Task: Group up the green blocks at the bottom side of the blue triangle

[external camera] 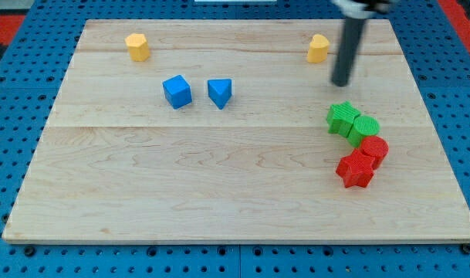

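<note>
The blue triangle lies left of the board's middle, toward the view's top. A blue cube sits just to its left. A green star-shaped block and a round green block touch each other at the view's right. My tip is above the green star in the view, a short gap from it, and right of the yellow block near the top right. The green blocks are far to the right of the blue triangle.
A round red block and a red star-shaped block sit against the green pair's lower side. A yellow block lies at the top left, another yellow block at the top right. The wooden board ends in blue pegboard.
</note>
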Action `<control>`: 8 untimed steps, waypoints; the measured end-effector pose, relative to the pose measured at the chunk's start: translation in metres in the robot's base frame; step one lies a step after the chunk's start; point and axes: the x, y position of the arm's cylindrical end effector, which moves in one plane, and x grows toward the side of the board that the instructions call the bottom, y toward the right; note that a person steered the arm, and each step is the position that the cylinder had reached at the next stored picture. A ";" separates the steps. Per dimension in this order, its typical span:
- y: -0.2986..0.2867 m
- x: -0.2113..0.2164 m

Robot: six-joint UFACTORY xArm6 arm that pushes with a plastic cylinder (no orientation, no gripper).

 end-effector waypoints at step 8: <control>-0.221 0.136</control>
